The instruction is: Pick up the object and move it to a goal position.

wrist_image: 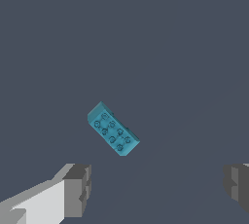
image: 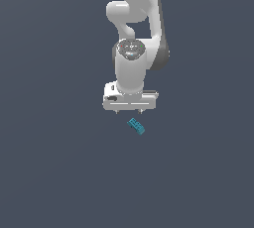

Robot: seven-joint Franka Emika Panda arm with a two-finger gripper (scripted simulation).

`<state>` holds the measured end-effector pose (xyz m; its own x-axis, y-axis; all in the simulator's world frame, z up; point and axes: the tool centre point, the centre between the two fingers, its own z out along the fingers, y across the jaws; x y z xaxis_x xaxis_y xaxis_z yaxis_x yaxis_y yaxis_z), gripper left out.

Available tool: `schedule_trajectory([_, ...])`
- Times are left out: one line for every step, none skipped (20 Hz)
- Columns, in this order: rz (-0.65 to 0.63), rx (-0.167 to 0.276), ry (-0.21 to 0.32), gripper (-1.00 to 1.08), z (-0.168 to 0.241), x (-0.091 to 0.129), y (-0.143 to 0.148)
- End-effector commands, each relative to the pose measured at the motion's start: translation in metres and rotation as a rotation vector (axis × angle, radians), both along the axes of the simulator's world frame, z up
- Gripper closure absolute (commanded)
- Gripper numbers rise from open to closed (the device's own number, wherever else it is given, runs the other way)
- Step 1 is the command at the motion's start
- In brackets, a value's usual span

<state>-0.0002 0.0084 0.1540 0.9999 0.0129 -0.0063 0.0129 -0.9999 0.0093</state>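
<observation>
The object (image: 136, 126) is a tiny teal-blue oblong block with studs on its top face, lying at a slant on the dark grey floor. In the wrist view the object (wrist_image: 113, 129) shows its studded face. My white gripper (image: 128, 110) hangs above the block, a little to the exterior view's left of it, and does not touch it. It is open: the wrist view shows my gripper (wrist_image: 158, 189) with its two grey fingertips (wrist_image: 78, 189) far apart and nothing between them.
The white arm (image: 135, 33) rises behind the gripper to the top of the exterior view. A plain dark grey floor (image: 59, 172) surrounds the block on all sides.
</observation>
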Motion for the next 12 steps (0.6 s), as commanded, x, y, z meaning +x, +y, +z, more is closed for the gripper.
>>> schedule_trajectory([0.0, 0.0, 0.0, -0.92, 0.0, 0.0, 0.0])
schedule_trajectory([0.001, 0.0, 0.0, -0.92, 0.0, 0.0, 0.0])
schedule_trajectory([0.004, 0.001, 0.0, -0.92, 0.0, 0.0, 0.001])
schedule_trajectory([0.008, 0.002, 0.0, -0.92, 0.0, 0.0, 0.002])
schedule_trajectory([0.014, 0.004, 0.0, -0.92, 0.0, 0.0, 0.004])
schedule_trajectory([0.021, 0.006, 0.0, -0.92, 0.0, 0.001, 0.006])
schedule_trajectory([0.031, 0.009, 0.0, -0.92, 0.0, 0.001, 0.009])
schedule_trajectory([0.04, 0.012, 0.001, -0.92, 0.001, 0.001, 0.011])
schedule_trajectory([0.047, 0.014, 0.001, -0.92, 0.001, 0.002, 0.013])
schedule_trajectory([0.052, 0.016, 0.001, -0.92, 0.001, 0.002, 0.015])
schedule_trajectory([0.056, 0.017, 0.001, -0.92, 0.001, 0.002, 0.016])
schedule_trajectory([0.058, 0.017, 0.001, -0.92, 0.001, 0.002, 0.017])
